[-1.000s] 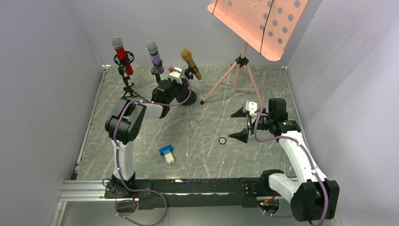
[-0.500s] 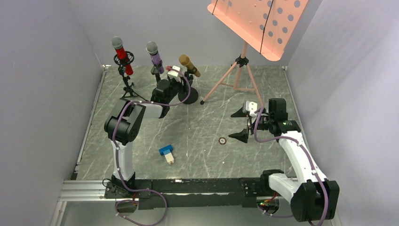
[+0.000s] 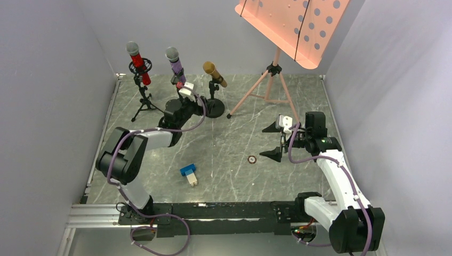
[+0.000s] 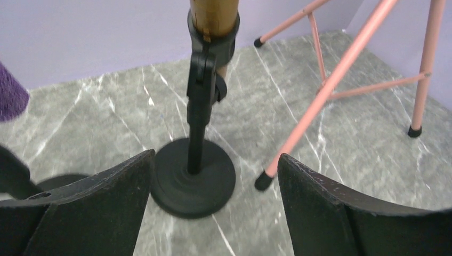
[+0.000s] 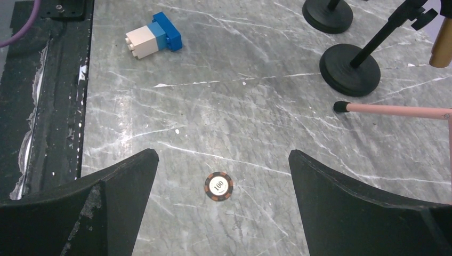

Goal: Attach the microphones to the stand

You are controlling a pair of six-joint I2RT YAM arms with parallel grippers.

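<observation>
Three microphones stand in stands along the back. The red microphone (image 3: 138, 63) is on a tripod stand (image 3: 143, 98), and the purple microphone (image 3: 174, 63) is just right of it. The gold microphone (image 3: 214, 74) (image 4: 213, 13) sits tilted in the clip (image 4: 205, 58) of a stand with a round base (image 3: 215, 108) (image 4: 193, 177). My left gripper (image 3: 184, 88) (image 4: 216, 160) is open and empty, a little short of that base and to its left. My right gripper (image 3: 272, 141) (image 5: 224, 157) hangs wide open over the table, holding nothing.
A pink music stand (image 3: 272, 80) on tripod legs (image 4: 330, 85) stands at the back right, one foot close to the round base. A poker chip (image 3: 252, 159) (image 5: 218, 186) lies under my right gripper. A blue-and-white block (image 3: 188, 174) (image 5: 153, 36) lies near the front.
My left gripper has opened, let go of the gold microphone's stand and drawn back to the left. The gold microphone has tipped over further in its clip. The right arm has not moved.
</observation>
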